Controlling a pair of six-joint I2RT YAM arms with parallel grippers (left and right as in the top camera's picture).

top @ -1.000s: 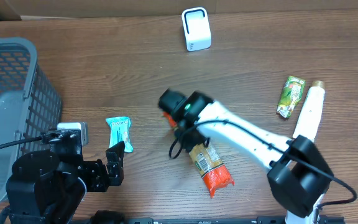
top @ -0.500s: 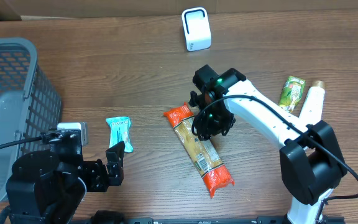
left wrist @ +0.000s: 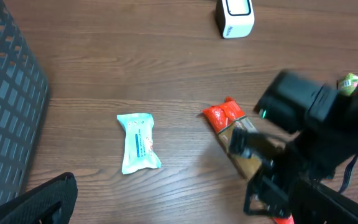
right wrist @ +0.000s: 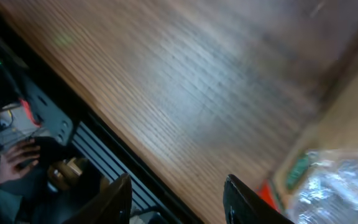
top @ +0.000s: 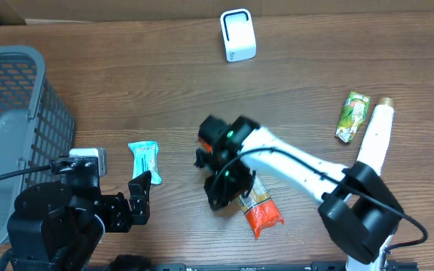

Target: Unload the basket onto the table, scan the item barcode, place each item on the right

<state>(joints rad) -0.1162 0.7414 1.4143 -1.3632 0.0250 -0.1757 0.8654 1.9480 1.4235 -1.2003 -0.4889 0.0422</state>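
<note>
Fingers (right wrist: 120,199) of right gripper (top: 221,187) are standing apart, grasping nothing, over long orange-and-tan plastic snack packet (top: 264,214) lying centre-table. Left gripper (top: 138,197) is gaping empty. Should be straddling packet squarely, sparing barcode.

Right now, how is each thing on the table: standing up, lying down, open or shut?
Grey basket: upright, nothing showing inside.
White scanner: standing upright.
Teal packet: lying flat, untouched.
Orange packet: lying flat, partly hidden under the right arm, not gripped.
Green pouch: lying flat.
White bottle: lying on its side.
Left gripper: open, empty.
Right gripper: open, nothing between its fingers.
</note>
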